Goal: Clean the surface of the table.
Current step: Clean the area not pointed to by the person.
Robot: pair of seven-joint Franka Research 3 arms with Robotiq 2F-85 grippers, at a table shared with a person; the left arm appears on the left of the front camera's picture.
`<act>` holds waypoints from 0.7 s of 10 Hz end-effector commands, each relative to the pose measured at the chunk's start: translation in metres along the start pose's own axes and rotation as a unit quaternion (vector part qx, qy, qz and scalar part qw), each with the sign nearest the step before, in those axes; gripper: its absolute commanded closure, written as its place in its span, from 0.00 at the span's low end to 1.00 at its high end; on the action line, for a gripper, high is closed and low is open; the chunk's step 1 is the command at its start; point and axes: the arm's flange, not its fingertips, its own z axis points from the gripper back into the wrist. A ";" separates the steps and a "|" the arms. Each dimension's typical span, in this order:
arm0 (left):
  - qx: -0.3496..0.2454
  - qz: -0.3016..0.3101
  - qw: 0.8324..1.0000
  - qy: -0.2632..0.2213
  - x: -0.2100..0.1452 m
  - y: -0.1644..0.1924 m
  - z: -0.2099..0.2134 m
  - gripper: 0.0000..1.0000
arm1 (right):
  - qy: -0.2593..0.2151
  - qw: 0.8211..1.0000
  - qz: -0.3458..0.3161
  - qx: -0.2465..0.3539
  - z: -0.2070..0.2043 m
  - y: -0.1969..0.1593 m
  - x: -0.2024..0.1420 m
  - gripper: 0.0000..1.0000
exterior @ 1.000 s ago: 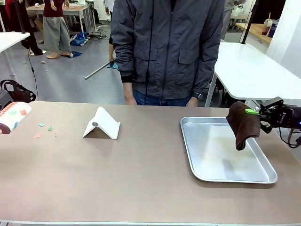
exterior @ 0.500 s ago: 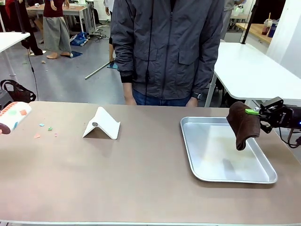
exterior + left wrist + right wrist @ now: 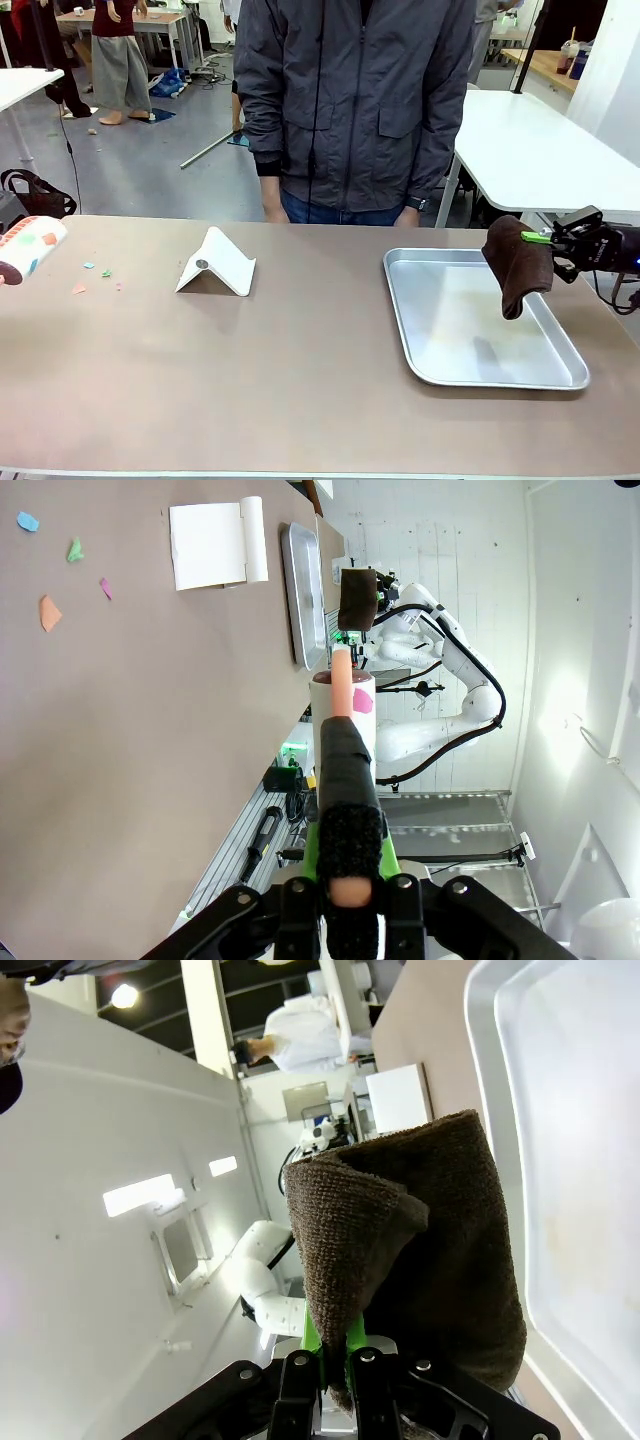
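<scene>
The desk (image 3: pixel 300 390), brownish-tan w/ a pale edge, is spanning the whole front view, running from the robot's side to the person. The person (image 3: pixel 355 100), in a dark grey jacket, is standing at the far edge near the middle, arms hanging down.

A silver tray (image 3: pixel 480 378) is lying flat on the desk's R half. A brown cloth (image 3: pixel 518 265) is hanging over the tray's far R part, its lower end drooping toward the tray floor; can't tell if it's touching. The R fingers (image 3: pixel 546 238) are coming in from the R side and pinching the cloth's top edge. In the R wrist view they (image 3: pixel 335 1360) are sitting clamped tight on the fold, green pads just showing.

A white folded stand (image 3: pixel 218 262) is sitting tent-like on the L-centre of the desk, well apart from the tray.

A white lint roller w/ coloured patches is hovering on its side over the desk's L edge. In the L wrist view the L fingers (image 3: pixel 345 735) are gripping its (image 3: pixel 345 695) orange-pink handle.

Small paper scraps (image 3: pixel 80 288), pink, green & blue, are lying scattered on the desk between roller and stand.
</scene>
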 end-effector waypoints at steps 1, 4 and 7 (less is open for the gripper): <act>-0.002 -0.007 1.000 0.002 -0.002 -0.005 -0.002 1.00 | 0.002 1.000 0.002 0.002 -0.002 0.002 -0.002 1.00; 0.096 -0.037 0.994 -0.047 -0.009 -0.014 -0.002 0.78 | 0.002 1.000 0.002 0.002 -0.002 0.002 -0.002 1.00; 0.169 -0.010 0.981 -0.096 -0.019 -0.019 0.009 0.78 | 0.002 1.000 0.002 0.002 -0.002 0.002 -0.002 1.00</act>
